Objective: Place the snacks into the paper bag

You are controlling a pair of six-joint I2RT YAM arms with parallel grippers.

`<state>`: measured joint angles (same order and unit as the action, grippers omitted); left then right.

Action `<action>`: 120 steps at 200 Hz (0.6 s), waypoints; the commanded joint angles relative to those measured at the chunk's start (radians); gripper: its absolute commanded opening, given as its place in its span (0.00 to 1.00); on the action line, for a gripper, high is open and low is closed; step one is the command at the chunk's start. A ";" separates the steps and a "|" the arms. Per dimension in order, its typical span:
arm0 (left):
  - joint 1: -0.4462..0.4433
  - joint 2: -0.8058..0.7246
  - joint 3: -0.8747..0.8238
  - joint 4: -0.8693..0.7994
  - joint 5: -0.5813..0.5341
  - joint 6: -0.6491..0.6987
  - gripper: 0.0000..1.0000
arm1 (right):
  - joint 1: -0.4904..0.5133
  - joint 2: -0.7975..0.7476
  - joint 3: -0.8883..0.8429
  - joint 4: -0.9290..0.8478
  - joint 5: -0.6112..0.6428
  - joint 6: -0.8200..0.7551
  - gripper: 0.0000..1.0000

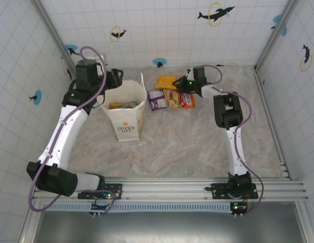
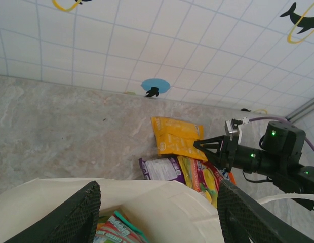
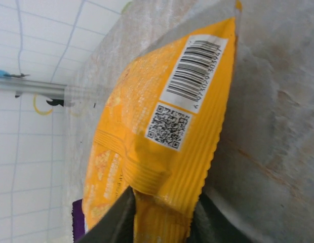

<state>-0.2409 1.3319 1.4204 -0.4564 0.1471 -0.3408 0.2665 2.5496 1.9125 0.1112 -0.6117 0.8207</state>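
The yellow packet, on the counter just right of the paper bag, was gripped at its edge by the right jaws. The left jaws were spread open over the bag.

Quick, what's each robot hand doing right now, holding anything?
Left gripper: open, empty, above the paper bag.
Right gripper: closed on the yellow packet.

You have a grey marbled table walled by white tiles carrying dolphin stickers and blue dots. A metal rail runs along its near edge.
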 commanded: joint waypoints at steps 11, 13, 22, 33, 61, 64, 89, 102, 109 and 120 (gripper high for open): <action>0.004 -0.006 0.020 0.026 0.023 0.014 0.62 | -0.003 -0.097 -0.083 0.082 0.015 -0.023 0.17; 0.004 -0.008 0.018 0.027 0.024 0.015 0.62 | -0.004 -0.103 -0.090 0.086 0.017 -0.024 0.16; 0.004 -0.016 0.009 0.038 0.026 0.016 0.62 | -0.007 -0.130 -0.112 0.092 0.027 -0.031 0.12; 0.005 -0.024 0.000 0.048 0.034 0.014 0.61 | -0.009 -0.157 -0.131 0.092 0.032 -0.042 0.09; 0.004 -0.042 -0.012 0.057 0.041 0.016 0.61 | -0.015 -0.232 -0.191 0.095 0.038 -0.068 0.02; 0.004 -0.044 -0.011 0.057 0.043 0.018 0.61 | -0.015 -0.243 -0.200 0.097 0.039 -0.071 0.01; 0.005 -0.058 -0.023 0.074 0.079 0.027 0.61 | -0.016 -0.342 -0.292 0.113 0.055 -0.113 0.00; 0.005 -0.068 -0.034 0.089 0.106 0.033 0.61 | -0.015 -0.400 -0.347 0.115 0.064 -0.147 0.00; 0.004 -0.074 -0.039 0.099 0.120 0.037 0.60 | -0.012 -0.434 -0.381 0.112 0.069 -0.170 0.00; 0.004 -0.088 -0.055 0.124 0.146 0.047 0.60 | -0.010 -0.491 -0.435 0.109 0.079 -0.216 0.00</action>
<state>-0.2409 1.2823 1.3975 -0.3954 0.2188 -0.3336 0.2531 2.1944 1.5688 0.1837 -0.5583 0.7128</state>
